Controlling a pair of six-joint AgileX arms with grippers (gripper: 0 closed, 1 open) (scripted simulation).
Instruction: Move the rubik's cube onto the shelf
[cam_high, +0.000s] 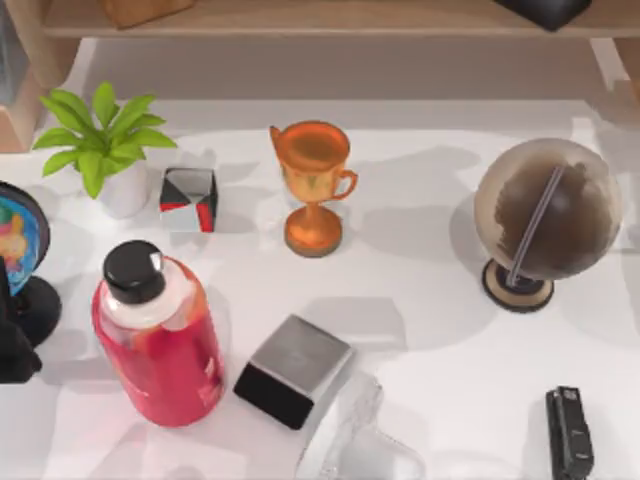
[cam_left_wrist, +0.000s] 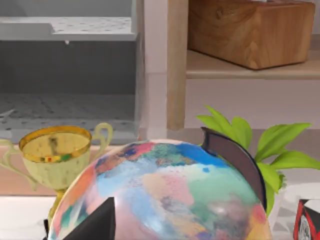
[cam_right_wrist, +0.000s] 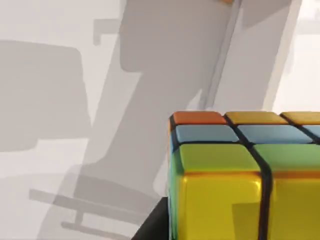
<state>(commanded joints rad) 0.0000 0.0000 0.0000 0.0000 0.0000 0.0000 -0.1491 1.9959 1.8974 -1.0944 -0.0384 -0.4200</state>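
Note:
The rubik's cube (cam_right_wrist: 240, 175) sits very close in the right wrist view, with yellow, green, blue and orange tiles showing. It hangs off the surface, with pale wall and shadows behind it. A dark finger (cam_right_wrist: 152, 225) of my right gripper lies against its side, so the gripper is shut on it. The shelf (cam_high: 330, 18) is a light tan board along the far edge of the top view, and its board (cam_left_wrist: 250, 72) also shows in the left wrist view. My left arm (cam_high: 15, 350) is parked at the left edge, with one dark finger (cam_left_wrist: 97, 225) in front of a colourful globe (cam_left_wrist: 170, 195).
On the white table stand a potted plant (cam_high: 105, 140), a red-white-black cube (cam_high: 188, 198), an orange trophy (cam_high: 313, 185), a brown globe (cam_high: 545, 215), a red bottle (cam_high: 160, 335), a silver-topped black block (cam_high: 293, 370) and a black stapler (cam_high: 568, 432). A wooden block (cam_left_wrist: 250, 30) sits on the shelf.

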